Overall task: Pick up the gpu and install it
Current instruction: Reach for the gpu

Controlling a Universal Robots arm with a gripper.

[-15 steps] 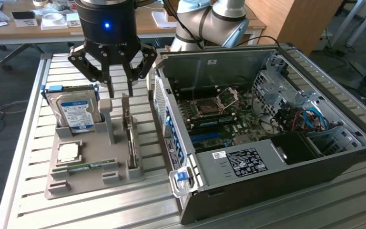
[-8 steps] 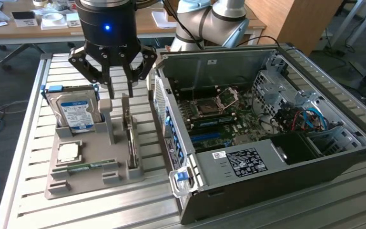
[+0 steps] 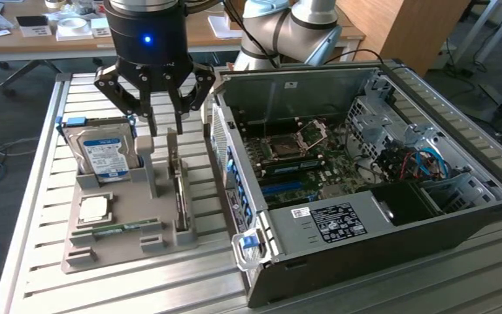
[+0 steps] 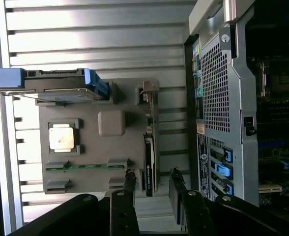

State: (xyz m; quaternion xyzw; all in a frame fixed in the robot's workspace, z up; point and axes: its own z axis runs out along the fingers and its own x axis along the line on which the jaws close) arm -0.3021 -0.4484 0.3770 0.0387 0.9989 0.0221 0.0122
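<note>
Claw (image 3: 162, 124) in the exterior view: hanging over the far end of the grey fixture (image 3: 112, 252), fingers spread, nothing between them. Along the fixture's side toward the computer case (image 3: 365, 222), the gpu (image 3: 180, 190), standing on edge in its slot, pale bracket at the fixture's far end, just below the fingertips. Also on the fixture: hard drive (image 3: 102, 154) upright at the far corner away from the case, processor chip (image 3: 94, 208) lying flat near the middle, memory stick (image 3: 116, 229) standing on edge toward the near end. Card not yet lifted and not yet in the case.

Wrist view: looking straight down on the same fixture (image 4: 93, 152). Claw (image 4: 152, 177) open and empty, one finger on either side of the line of the gpu (image 4: 149, 152), apart from it. Card seen edge-on as a thin dark strip, with the bracket toward the fixture's end that carries the hard drive (image 4: 51, 86).

Handling, as a judgement: probably light and stiff, yet fragile, being a thin board with bare parts. Likely best pinched across its two flat faces near the middle of the upper edge, clear of the bracket. Faces possibly slippery, so an even, square pinch. Any tilt liable to bind it in the fixture's slot.
</note>
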